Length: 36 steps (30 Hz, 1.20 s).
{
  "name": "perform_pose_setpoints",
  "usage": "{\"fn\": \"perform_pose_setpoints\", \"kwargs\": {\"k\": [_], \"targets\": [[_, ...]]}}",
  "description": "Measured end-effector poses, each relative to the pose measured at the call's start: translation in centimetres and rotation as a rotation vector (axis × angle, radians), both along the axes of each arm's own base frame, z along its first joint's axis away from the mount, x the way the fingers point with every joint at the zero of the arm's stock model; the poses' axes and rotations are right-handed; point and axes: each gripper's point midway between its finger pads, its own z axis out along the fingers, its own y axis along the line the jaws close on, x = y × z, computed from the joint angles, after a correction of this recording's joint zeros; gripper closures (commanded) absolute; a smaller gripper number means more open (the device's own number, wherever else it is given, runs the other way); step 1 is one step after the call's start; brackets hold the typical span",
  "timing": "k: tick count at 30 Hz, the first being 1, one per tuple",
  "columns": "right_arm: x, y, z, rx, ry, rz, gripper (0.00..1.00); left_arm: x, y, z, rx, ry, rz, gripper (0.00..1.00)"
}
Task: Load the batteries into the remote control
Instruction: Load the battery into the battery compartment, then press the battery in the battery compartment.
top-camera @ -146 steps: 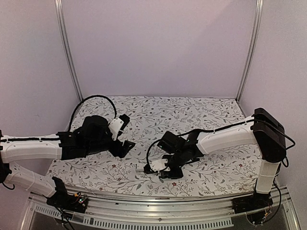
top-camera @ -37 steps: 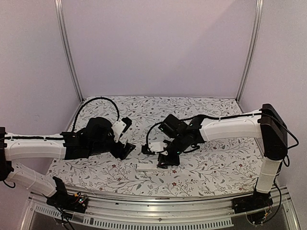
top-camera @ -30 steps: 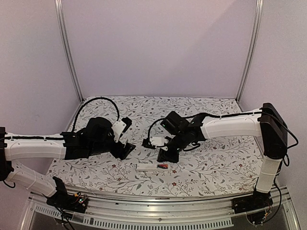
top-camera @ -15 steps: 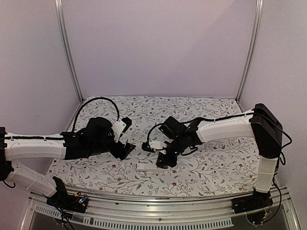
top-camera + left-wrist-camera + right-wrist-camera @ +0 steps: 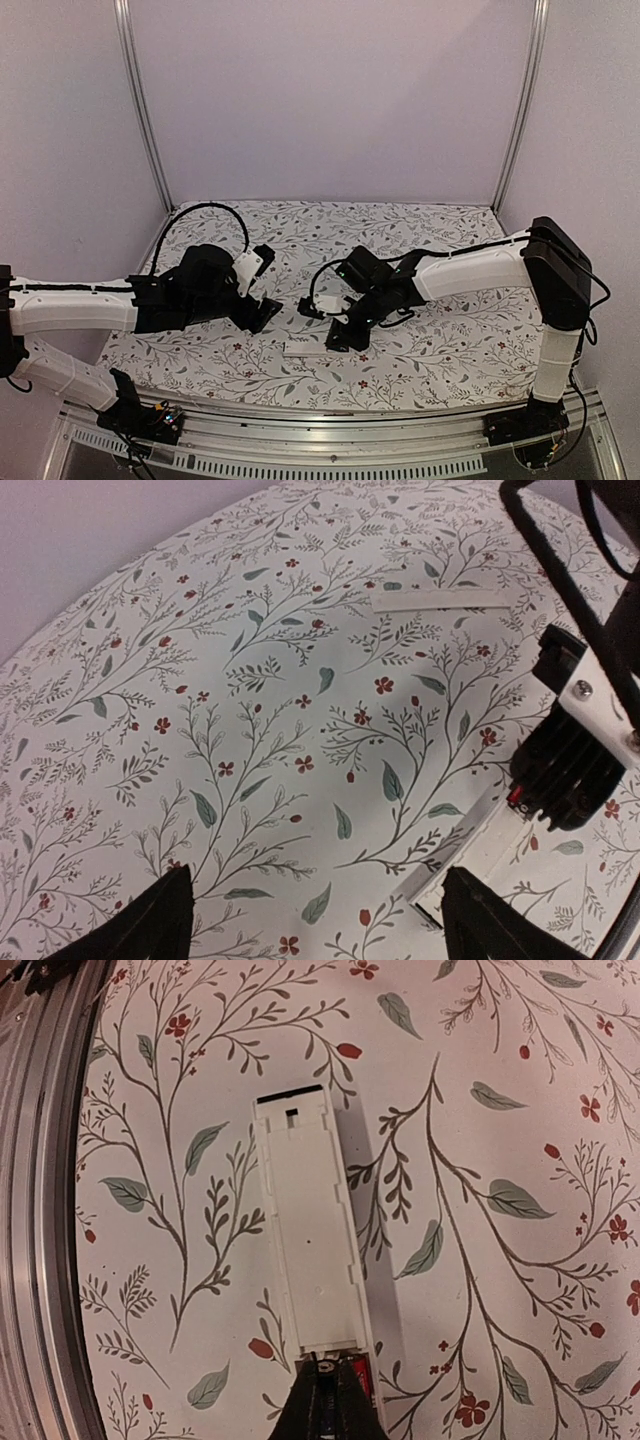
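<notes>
The right fingers (image 5: 345,1415) are clenched almost to a point, with their tips down on the desk (image 5: 520,1090) at one short end of the remote control (image 5: 310,1230). The left fingers (image 5: 160,920) are released and spread wide, with only patterned cloth showing between them. They are held above the left half of the desk, well apart from the remote.

The desk is covered by a white cloth printed with leafy sprigs and small red flowers. A metal rail (image 5: 40,1220) runs along its near edge. The remote control lies flat and parallel to that rail, near the front middle of the desk. It is a slim white bar, and the right wrist view shows moulded ridges along its long sides and a small dark slot at the end farthest from the right fingers.

A thin, flat white strip (image 5: 440,600) lies on the cloth farther back, apart from the remote.

Only a sliver of the red-orange battery (image 5: 362,1372) shows. It sits just beside the right fingertips, at the corner of the remote's near end, and the fingers hide the rest of it. I cannot tell whether it is pinched between them or only pressed alongside. The left wrist view shows the same red spot at the foot of the right fingers, over the end of the remote.
</notes>
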Motion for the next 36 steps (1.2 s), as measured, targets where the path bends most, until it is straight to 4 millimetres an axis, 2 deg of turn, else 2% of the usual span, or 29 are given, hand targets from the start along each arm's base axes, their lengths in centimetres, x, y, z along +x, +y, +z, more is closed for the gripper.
{"fn": "perform_pose_setpoints", "kwargs": {"k": [6,14,16,21,23,27,31,33,36], "targets": [[0.2,-0.3,-0.1,-0.013,-0.015,-0.011,0.94,0.0,0.0,0.0,0.0,-0.001,0.001,0.14],[0.0,-2.0,-0.6,-0.075,-0.034,-0.021,0.91,0.0,0.0,-0.4,0.009,0.006,0.001,0.14],[-0.1,-2.2,-0.7,-0.082,-0.031,-0.019,0.88,0.0,0.0,-0.5,0.013,0.009,0.0,0.14],[-0.4,-2.1,-0.2,-0.087,-0.009,-0.02,0.7,0.0,0.0,-0.6,0.011,0.011,0.0,0.15],[-0.2,-1.7,0.3,-0.072,0.0,-0.039,0.67,0.0,-0.1,-0.7,0.004,0.018,0.002,0.15],[0.6,-0.3,2.6,0.013,0.02,-0.135,0.67,-0.1,-0.8,-1.4,-0.042,0.054,0.006,0.15],[1.6,0.6,5.3,0.115,0.064,-0.307,0.69,-0.4,-0.8,-2.8,-0.09,0.089,0.033,0.17],[2.3,0.8,5.8,0.141,0.087,-0.4,0.7,-0.4,-0.7,-3.5,-0.099,0.104,0.048,0.2],[2.6,0.5,5.1,0.132,0.116,-0.529,0.69,-0.4,-0.7,-4.9,-0.099,0.137,0.073,0.24]]}}
